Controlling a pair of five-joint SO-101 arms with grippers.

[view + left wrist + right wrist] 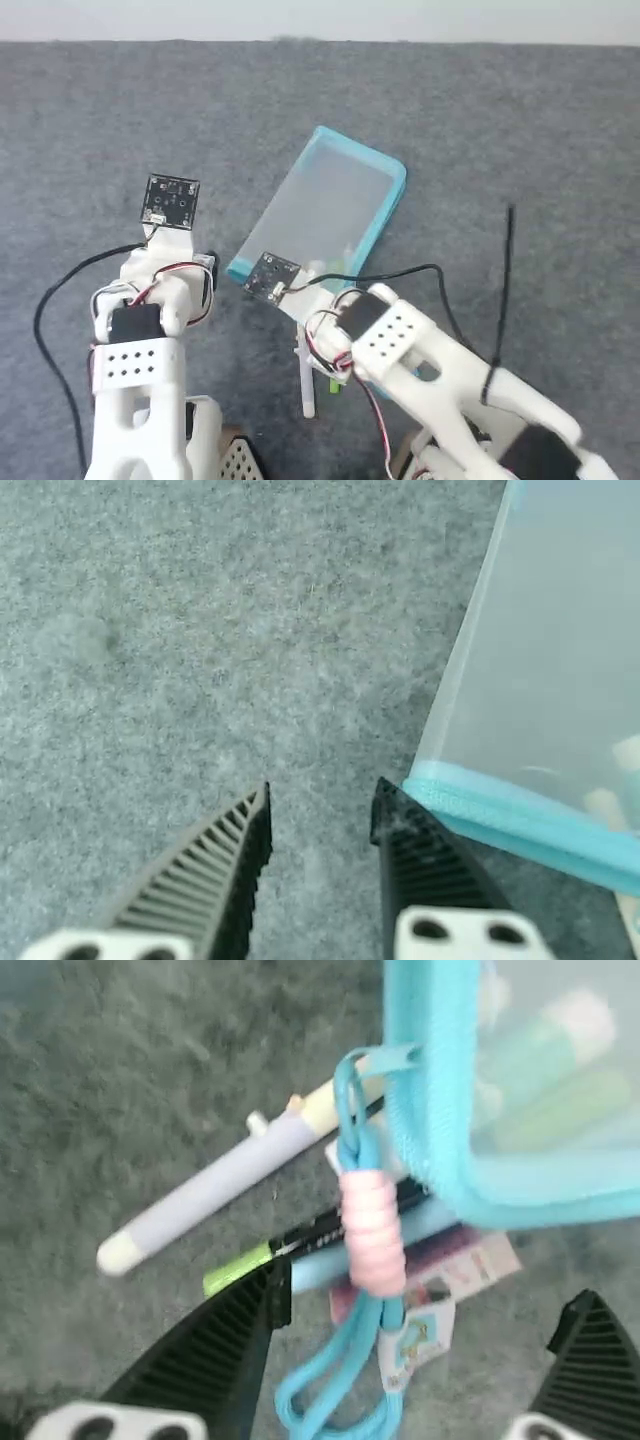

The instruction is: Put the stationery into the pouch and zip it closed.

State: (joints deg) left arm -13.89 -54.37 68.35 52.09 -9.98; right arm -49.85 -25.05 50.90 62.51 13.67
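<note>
My right fingers (262, 1305) gape wide, gripping nothing, and hang over the loose stationery just off the pouch's near end. There lie a lilac pen (200, 1195) with cream ends, a black green-tipped pen (250, 1260) beside it, and some pale blue and card-tagged pieces I cannot make out, partly under the pouch's edge. The zip pull (370, 1225), a turquoise cord with a pink bead, trails from the pouch's corner across them, between my two fingers. My left fingers (245, 845) are parted a little and empty, above the grey surface (500, 120), one tip just beside the pouch's turquoise corner. Seen from above, the pouch (330, 205) lies flat at the centre, its long axis running from 7 o'clock to 1 o'clock, with the 7 o'clock end toward my arms. My left arm sits at its 8 o'clock, my right at its 5 o'clock. Pale green shapes show through its clear wall.
</note>
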